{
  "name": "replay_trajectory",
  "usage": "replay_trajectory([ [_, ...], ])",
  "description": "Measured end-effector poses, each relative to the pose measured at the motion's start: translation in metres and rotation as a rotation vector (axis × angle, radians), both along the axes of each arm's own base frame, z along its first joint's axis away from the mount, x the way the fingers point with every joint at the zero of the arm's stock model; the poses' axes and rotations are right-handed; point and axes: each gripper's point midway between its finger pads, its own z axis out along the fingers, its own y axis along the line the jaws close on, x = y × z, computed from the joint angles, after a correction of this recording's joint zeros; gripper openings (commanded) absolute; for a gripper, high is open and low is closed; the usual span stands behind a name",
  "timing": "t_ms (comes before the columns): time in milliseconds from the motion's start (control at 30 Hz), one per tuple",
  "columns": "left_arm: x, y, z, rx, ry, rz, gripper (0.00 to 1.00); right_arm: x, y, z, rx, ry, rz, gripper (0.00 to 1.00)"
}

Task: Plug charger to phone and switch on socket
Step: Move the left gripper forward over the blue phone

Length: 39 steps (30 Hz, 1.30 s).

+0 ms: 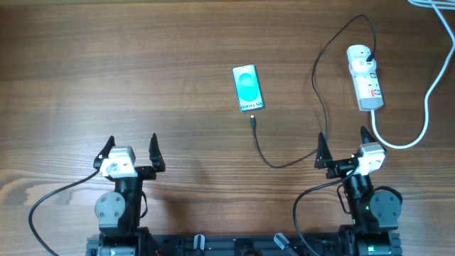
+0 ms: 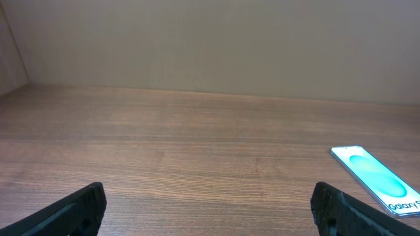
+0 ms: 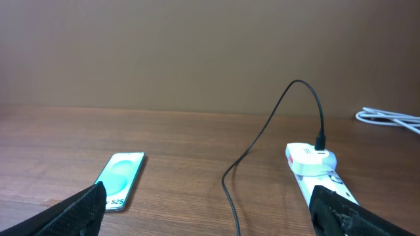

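The phone (image 1: 247, 88) lies flat mid-table, screen light blue with a teal oval; it shows at the right edge of the left wrist view (image 2: 375, 178) and low left in the right wrist view (image 3: 119, 179). The charger's thin black cable (image 1: 284, 162) runs from a white adapter on the socket (image 1: 364, 78), curves down and ends in a connector tip (image 1: 253, 121) just below the phone, not plugged in. The cable (image 3: 262, 134) and socket (image 3: 321, 172) show in the right wrist view. My left gripper (image 1: 130, 151) and right gripper (image 1: 344, 145) are open, empty, near the front edge.
The socket's thick white cord (image 1: 426, 99) loops along the right side of the wooden table (image 1: 106, 71) and off the top right corner. A plain wall stands behind the table in both wrist views.
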Motion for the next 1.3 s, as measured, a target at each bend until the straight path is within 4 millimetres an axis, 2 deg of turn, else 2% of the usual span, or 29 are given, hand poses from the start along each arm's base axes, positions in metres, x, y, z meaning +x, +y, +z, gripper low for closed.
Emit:
replay_trajectory([
  [533, 0.0, 0.0, 0.0, 0.0, 0.0, -0.003, 1.0, 0.0, 0.0, 0.0, 0.0, 0.0, 0.0, 1.0],
  [600, 0.0, -0.009, 0.001, -0.003, -0.005, -0.049, 1.0, 0.0, 0.0, 0.0, 0.0, 0.0, 0.0, 1.0],
  [633, 0.0, -0.023, 0.004, -0.009, -0.017, -0.136, 1.0, 0.0, 0.0, 0.0, 0.0, 0.0, 0.0, 1.0],
  [667, -0.003, -0.041, 0.01, -0.012, -0.042, -0.24, 1.0, 0.0, 0.0, 0.0, 0.0, 0.0, 0.0, 1.0],
  [733, -0.013, -0.072, 0.034, 0.002, -0.146, -0.428, 1.0, 0.0, 0.0, 0.0, 0.0, 0.0, 0.0, 1.0],
  [833, -0.033, -0.096, 0.078, 0.064, -0.345, -0.59, 1.0, 0.0, 0.0, 0.0, 0.0, 0.001, 0.0, 1.0],
  [900, -0.045, -0.093, 0.114, 0.055, -0.494, -0.569, 1.0, 0.0, 0.0, 0.0, 0.0, 0.001, -0.002, 1.0],
  [967, -0.052, -0.076, 0.147, -0.012, -0.616, -0.48, 1.0, 0.0, 0.0, 0.0, 0.0, 0.001, -0.003, 1.0],
  [1067, -0.054, -0.061, 0.171, -0.082, -0.634, -0.4, 1.0, 0.0, 0.0, 0.0, 0.0, 0.002, -0.003, 1.0],
  [1167, -0.042, -0.05, 0.198, -0.163, -0.452, -0.326, 1.0, 0.0, -0.001, -0.001, 0.0, 0.002, -0.003, 1.0],
  [1200, -0.033, -0.047, 0.201, -0.202, -0.282, -0.293, 1.0, 0.0, -0.001, -0.001, 0.0, 0.002, -0.003, 0.99],
  [1233, -0.023, -0.045, 0.217, -0.225, -0.167, -0.265, 1.0, 0.0, -0.001, -0.001, 0.0, 0.003, -0.003, 1.0],
  [1300, -0.012, -0.044, 0.223, -0.261, 0.024, -0.238, 1.0, 0.0, -0.001, -0.001, 0.0, 0.003, -0.004, 1.0],
])
